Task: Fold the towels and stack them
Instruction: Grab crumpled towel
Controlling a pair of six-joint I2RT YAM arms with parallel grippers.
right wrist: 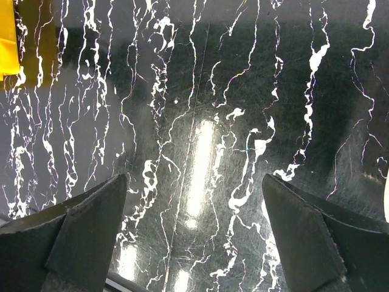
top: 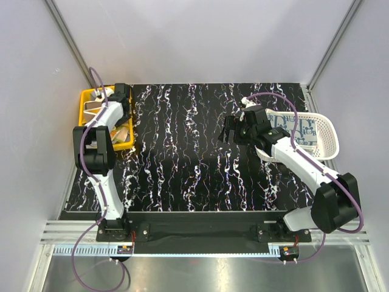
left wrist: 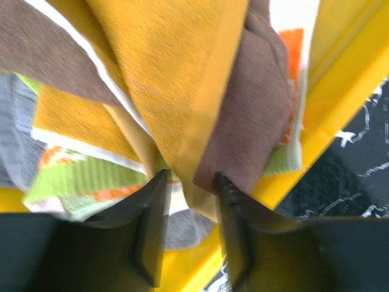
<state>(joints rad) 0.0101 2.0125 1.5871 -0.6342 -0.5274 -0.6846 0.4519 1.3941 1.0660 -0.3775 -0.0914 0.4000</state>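
Left gripper [left wrist: 189,176] is down in the bin [top: 88,97], upper left of the overhead view, its fingers pinched on a fold of the orange towel [left wrist: 176,79]. Right gripper [right wrist: 194,177] hangs wide apart and empty over the table [top: 182,164], mid-right. No towel lies folded or stacked on the table, so I'd say the job has barely begun: the bin's towels all want lifting out, folding and piling. Basket [top: 325,131], at the right edge, holds a patterned towel [top: 298,128], blue on white; folded or not, I can't tell. The bin is crowded, with the orange towel on top, a brown towel [left wrist: 255,103] beside it and a green-striped towel [left wrist: 91,176] beneath.
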